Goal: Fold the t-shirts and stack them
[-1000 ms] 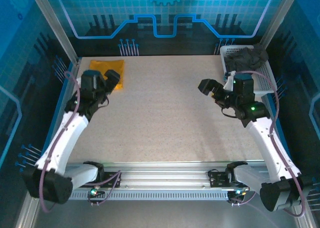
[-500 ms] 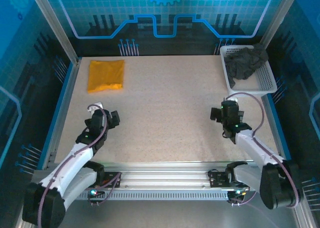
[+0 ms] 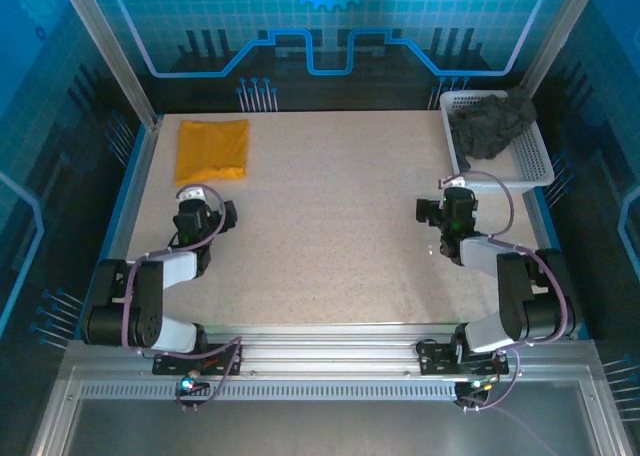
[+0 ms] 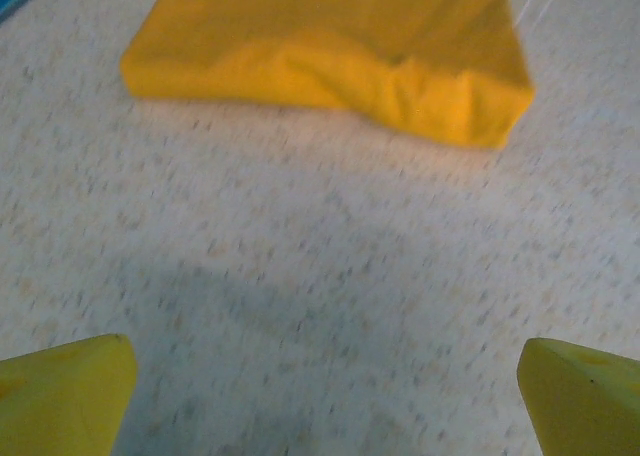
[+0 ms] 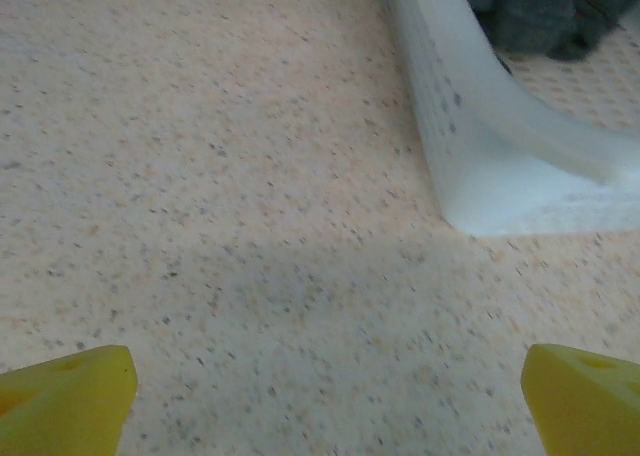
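The orange-yellow t-shirt (image 3: 211, 149) lies folded flat at the table's far left; in the left wrist view it (image 4: 330, 46) fills the top, well ahead of my fingers. The charcoal grey t-shirt (image 3: 490, 126) sits crumpled in the white mesh basket (image 3: 533, 164) at the far right, and its dark cloth (image 5: 540, 11) shows above the basket wall (image 5: 500, 156). My left gripper (image 3: 205, 214) (image 4: 325, 401) rests low over bare table, open and empty. My right gripper (image 3: 440, 212) (image 5: 325, 401) is open too, just short of the basket's near corner, holding nothing.
Blue rails run along the left side (image 3: 118, 221) and the right side (image 3: 548, 238) of the speckled tabletop (image 3: 330, 226). Both arms are folded back near the front rail (image 3: 320, 338).
Both arms have drawn back from the far side and folded down toward the near edge. The left gripper left the orange t-shirt, the right left the basket. Both stayed open.
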Action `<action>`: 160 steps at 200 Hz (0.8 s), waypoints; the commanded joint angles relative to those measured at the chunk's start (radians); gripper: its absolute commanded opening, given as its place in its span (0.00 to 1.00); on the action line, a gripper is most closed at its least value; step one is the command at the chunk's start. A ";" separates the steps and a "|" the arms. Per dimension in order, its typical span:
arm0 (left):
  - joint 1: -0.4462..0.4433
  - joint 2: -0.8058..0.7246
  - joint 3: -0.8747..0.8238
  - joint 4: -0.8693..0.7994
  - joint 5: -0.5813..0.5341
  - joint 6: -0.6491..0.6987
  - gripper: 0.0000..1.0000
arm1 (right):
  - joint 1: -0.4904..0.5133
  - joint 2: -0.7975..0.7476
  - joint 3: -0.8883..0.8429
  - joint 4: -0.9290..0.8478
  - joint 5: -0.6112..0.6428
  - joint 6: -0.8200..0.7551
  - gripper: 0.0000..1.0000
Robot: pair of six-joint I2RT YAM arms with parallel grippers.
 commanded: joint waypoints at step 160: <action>-0.030 0.122 -0.020 0.306 0.141 0.126 0.99 | 0.007 0.036 -0.107 0.326 -0.128 -0.077 1.00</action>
